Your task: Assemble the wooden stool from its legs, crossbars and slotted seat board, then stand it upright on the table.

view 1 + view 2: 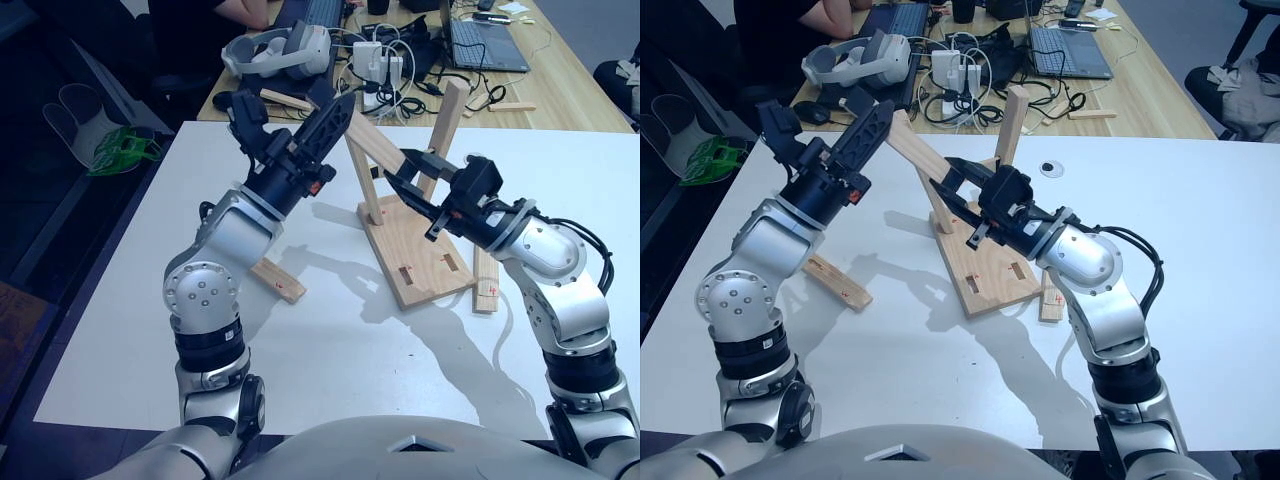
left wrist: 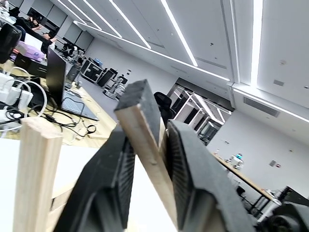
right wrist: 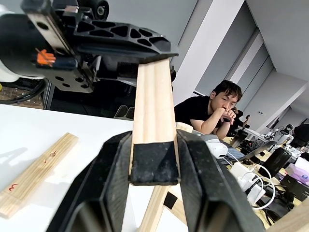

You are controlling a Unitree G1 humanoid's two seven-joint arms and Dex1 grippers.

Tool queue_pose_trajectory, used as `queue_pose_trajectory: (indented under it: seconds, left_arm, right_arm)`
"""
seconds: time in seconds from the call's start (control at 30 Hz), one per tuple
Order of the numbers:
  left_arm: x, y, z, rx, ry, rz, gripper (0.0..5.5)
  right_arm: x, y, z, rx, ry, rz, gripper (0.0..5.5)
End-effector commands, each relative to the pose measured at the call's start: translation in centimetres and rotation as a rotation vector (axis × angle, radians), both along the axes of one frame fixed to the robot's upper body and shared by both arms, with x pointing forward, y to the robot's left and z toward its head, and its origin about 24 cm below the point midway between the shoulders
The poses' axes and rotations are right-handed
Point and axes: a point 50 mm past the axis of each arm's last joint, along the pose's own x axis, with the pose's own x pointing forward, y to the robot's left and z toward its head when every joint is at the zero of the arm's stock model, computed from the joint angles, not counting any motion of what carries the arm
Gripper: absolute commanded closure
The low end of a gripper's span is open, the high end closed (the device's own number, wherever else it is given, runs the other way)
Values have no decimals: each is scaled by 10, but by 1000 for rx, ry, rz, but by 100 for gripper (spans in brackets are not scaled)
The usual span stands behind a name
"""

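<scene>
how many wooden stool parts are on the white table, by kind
Slotted wooden seat board: 1
Wooden legs standing on that board: 2
Wooden bar held by left gripper and right gripper: 1
Loose wooden bars lying on the white table: 2
Total: 6

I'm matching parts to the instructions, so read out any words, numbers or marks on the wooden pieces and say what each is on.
Nothing reads as text.
Red mark on the loose crossbar: too small to read.
Red marks by the slots of the seat board: too small to read.
Red mark on the wooden strip right of the board: too small to read.
The raised leg: no mark seen.
</scene>
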Motion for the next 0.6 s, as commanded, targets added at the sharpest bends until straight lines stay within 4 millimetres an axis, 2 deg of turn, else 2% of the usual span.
queue_pose_trajectory:
  seconds: [0.03, 0.17, 0.2, 0.4, 0.47, 0.6]
  left_arm:
    - [5, 7, 3, -17, 28, 42, 487]
    - [7, 6, 7, -40, 36, 23, 505]
    - [7, 7, 7, -47, 43, 30, 507]
    - [15, 18, 7, 17, 61, 137, 510]
    - [22, 36, 3, 116, 64, 271, 510]
    - [29, 111, -10, 438, 85, 699, 510]
  right_arm:
    - [2, -1, 1, -4, -24, -20, 421]
    - [4, -3, 1, -11, -37, -42, 422]
    - [5, -4, 1, -18, -43, -54, 385]
    - [12, -20, -14, -126, -3, -110, 284]
    - [12, -26, -25, -206, 32, -109, 260]
    - [9, -37, -31, -233, 54, -146, 260]
